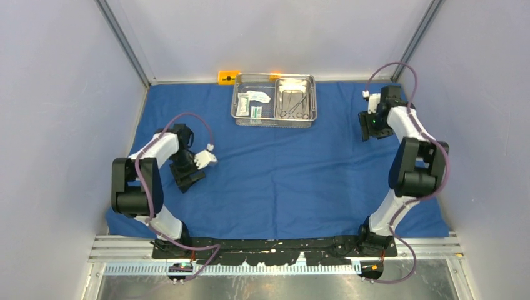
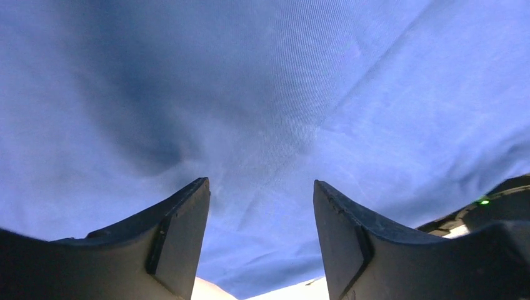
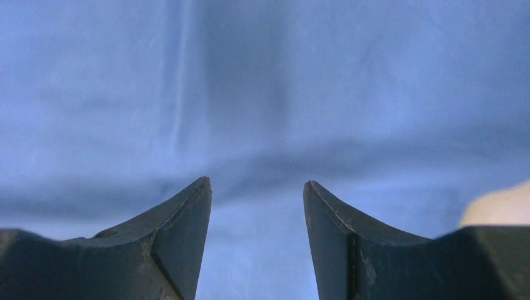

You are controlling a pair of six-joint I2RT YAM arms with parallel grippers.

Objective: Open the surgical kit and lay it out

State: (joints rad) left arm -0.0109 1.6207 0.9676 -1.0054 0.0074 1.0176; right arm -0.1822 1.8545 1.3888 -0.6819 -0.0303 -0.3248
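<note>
The blue cloth wrap (image 1: pixel 281 181) lies spread flat over the table. The steel mesh basket (image 1: pixel 240 117) stands on it at the back centre. White-green packets (image 1: pixel 254 103) lie in the basket's left half. The smaller solid steel tray (image 1: pixel 281 94) sits in its right half, holding thin scissors and forceps (image 1: pixel 295 107). My left gripper (image 1: pixel 187 177) is open and empty, low over the cloth at the left; its wrist view shows only cloth (image 2: pixel 250 94) between the jaws (image 2: pixel 261 187). My right gripper (image 1: pixel 372 131) is open and empty over the cloth (image 3: pixel 262 94) at the right, jaws (image 3: pixel 256 184) apart.
Small orange blocks (image 1: pixel 228 76) sit at the back edge behind the basket. Grey enclosure walls stand on the left, right and back. The arm bases (image 1: pixel 275 247) are mounted along the near edge.
</note>
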